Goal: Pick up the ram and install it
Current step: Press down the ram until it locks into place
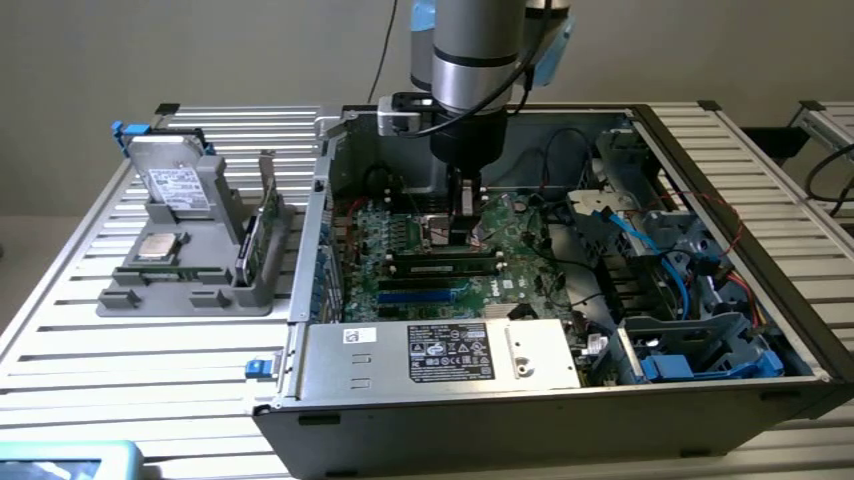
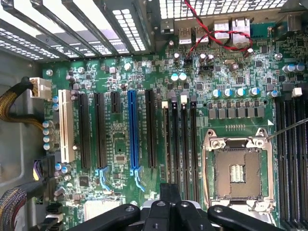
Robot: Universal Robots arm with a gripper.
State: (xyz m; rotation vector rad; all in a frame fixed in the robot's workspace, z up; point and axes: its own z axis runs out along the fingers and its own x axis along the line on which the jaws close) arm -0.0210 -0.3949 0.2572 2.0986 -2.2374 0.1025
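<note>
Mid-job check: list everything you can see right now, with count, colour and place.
computer case: one, grey, open on the slatted table
motherboard: one, green, inside the case
ram: one dark stick, lying in a motherboard slot
CPU socket: one, silver frame, empty
blue slot: one, among black slots
power supply: one, silver, labelled, case front
parts holder: one, grey, the exterior view's left
pincer: one, black, low over the motherboard
</note>
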